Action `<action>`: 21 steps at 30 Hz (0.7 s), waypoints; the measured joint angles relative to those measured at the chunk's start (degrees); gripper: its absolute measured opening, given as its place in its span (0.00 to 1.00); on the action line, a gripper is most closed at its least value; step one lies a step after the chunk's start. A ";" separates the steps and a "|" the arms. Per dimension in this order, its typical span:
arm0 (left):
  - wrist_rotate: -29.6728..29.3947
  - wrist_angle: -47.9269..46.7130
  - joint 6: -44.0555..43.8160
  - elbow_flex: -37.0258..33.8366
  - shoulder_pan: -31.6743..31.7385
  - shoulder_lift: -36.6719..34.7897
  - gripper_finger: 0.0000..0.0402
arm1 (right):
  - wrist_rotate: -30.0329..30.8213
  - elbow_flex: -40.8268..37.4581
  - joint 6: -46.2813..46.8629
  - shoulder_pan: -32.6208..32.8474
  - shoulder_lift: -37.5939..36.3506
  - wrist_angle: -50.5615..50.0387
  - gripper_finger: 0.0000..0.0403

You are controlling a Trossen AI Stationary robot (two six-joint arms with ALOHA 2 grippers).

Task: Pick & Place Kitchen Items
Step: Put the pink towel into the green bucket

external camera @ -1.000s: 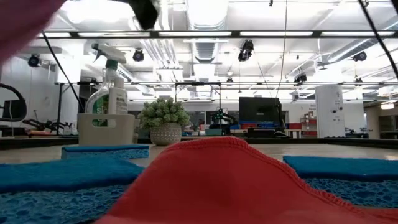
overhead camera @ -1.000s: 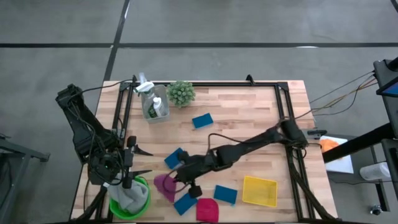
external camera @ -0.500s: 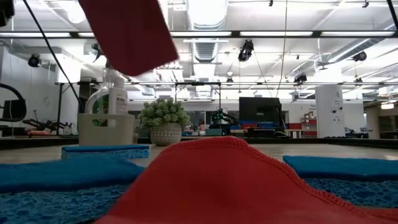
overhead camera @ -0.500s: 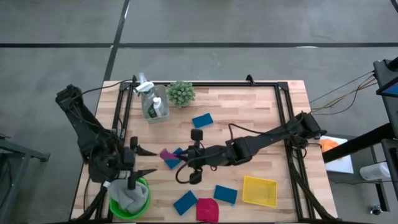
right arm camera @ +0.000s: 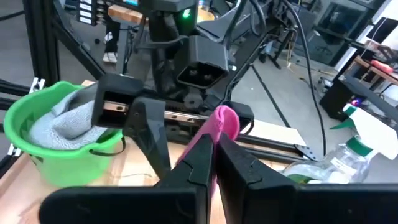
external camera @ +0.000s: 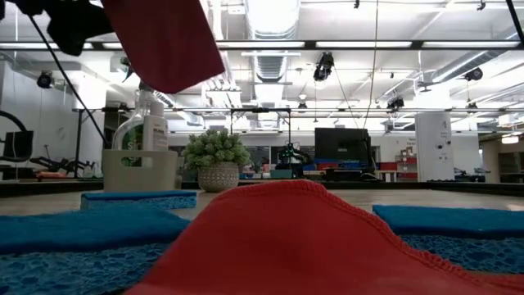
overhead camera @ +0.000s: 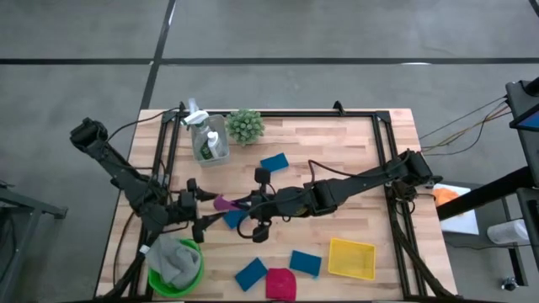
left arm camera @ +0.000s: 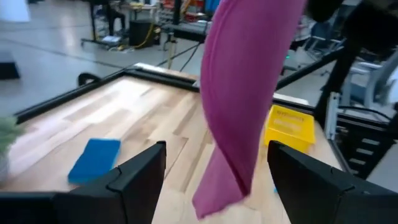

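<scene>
Writing: none legible. Pink cloth [overhead camera: 224,203], soft and folded, hangs left of frame centre above counter [overhead camera: 337,151], pinched in clenched right claw [overhead camera: 238,204]; left claw [overhead camera: 199,206] spread wide beside it.

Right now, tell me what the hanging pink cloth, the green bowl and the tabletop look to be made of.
Hanging pink cloth: soft matte fabric, probably microfibre; it drapes and folds limply from the right end effector.
Round green bowl: likely moulded plastic, with a smooth, uniform rim.
Tabletop: light wood with visible plank seams and grain.
</scene>
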 joint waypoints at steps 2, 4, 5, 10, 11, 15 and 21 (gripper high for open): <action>2.26 2.60 2.61 -0.13 1.03 0.00 0.70 | -0.16 0.00 -0.18 0.00 0.00 0.13 0.04; 4.18 3.71 3.94 0.18 1.95 -0.02 0.70 | -1.31 0.00 -0.34 -0.04 0.00 0.43 0.04; 4.95 3.71 4.12 0.51 2.24 -0.02 0.70 | -1.90 0.00 -0.40 -0.07 0.00 0.63 0.04; 5.69 3.80 4.70 1.87 2.84 -0.02 0.66 | -3.48 0.00 -1.10 -0.02 0.00 1.26 0.04; 5.72 3.80 4.74 2.08 2.84 -0.02 0.63 | -3.53 0.00 -1.42 -0.04 0.00 1.50 0.04; 5.76 3.80 4.81 2.32 2.88 -0.02 0.43 | -5.83 -0.02 -1.92 -0.07 0.00 2.90 0.04; 8.40 3.88 8.91 2.43 2.88 -0.02 0.04 | -8.23 -0.17 -3.63 -0.11 0.00 6.73 0.04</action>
